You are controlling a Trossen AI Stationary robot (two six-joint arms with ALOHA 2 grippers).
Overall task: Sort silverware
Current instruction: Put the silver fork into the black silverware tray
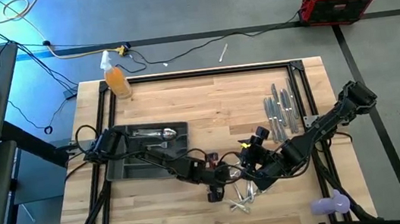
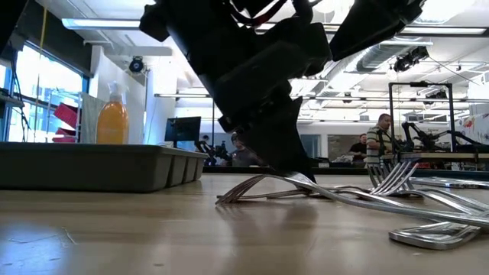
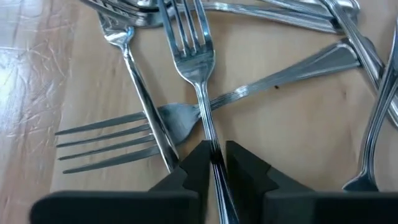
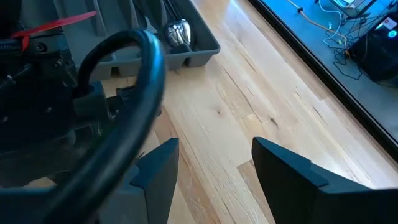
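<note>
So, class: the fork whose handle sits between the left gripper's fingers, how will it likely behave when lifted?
The fork looks like stiff metal, so it probably won't bend. Its shiny thin handle may slip or swivel between the left gripper fingers. It crosses another fork, so lifting could nudge that one.

The grey tray (image 1: 126,167) sits on the wooden table (image 1: 183,99), a couple of shiny pieces (image 1: 158,135) in its far compartment; the left arm reaches from beside the tray to a small heap of silverware (image 1: 241,197) to its right, nearer the front edge; the right arm comes in there too; a row of knives (image 1: 282,111) lies well right of the tray; an orange bottle (image 1: 115,78) stands behind it.
</note>
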